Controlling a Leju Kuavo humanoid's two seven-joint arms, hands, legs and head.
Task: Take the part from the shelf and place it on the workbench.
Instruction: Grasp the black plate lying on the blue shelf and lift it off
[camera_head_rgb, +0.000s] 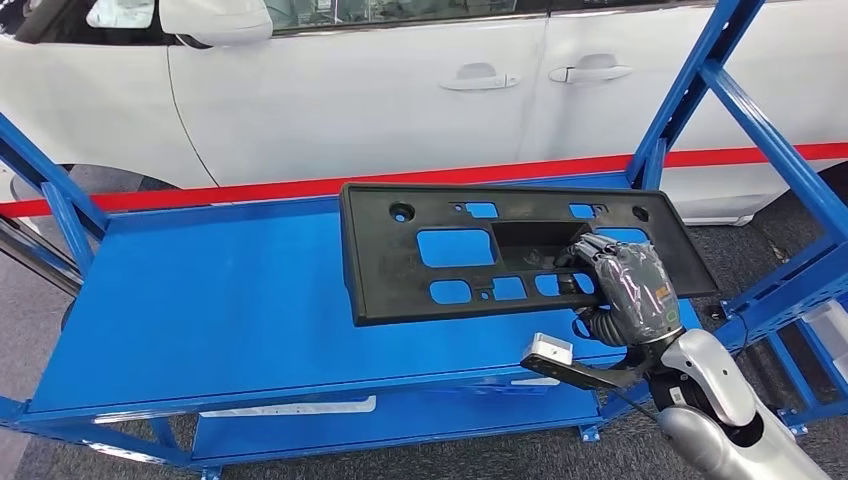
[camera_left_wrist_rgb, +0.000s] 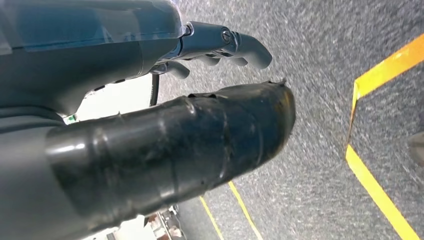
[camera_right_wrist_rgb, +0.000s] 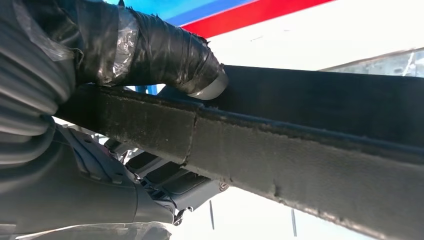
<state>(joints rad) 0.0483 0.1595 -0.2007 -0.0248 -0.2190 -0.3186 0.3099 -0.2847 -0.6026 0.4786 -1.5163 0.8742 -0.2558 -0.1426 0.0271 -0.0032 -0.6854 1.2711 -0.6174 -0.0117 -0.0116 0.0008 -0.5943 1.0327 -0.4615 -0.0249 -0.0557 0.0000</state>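
Note:
The part is a flat black plastic panel (camera_head_rgb: 420, 265) with several rectangular cut-outs, held tilted just above the blue shelf top (camera_head_rgb: 220, 300). My right hand (camera_head_rgb: 620, 285) grips its near right edge, fingers hooked through a cut-out. In the right wrist view the taped thumb (camera_right_wrist_rgb: 165, 50) presses on the panel's edge (camera_right_wrist_rgb: 300, 145), with the fingers underneath. My left hand (camera_left_wrist_rgb: 150, 145) hangs over grey carpet with its fingers apart and nothing in it.
Blue shelf posts (camera_head_rgb: 700, 90) slant up on the right, and another blue post (camera_head_rgb: 50, 190) rises on the left. A white car (camera_head_rgb: 400, 90) stands behind a red line (camera_head_rgb: 250, 190). Yellow floor tape (camera_left_wrist_rgb: 375, 190) crosses the carpet below my left hand.

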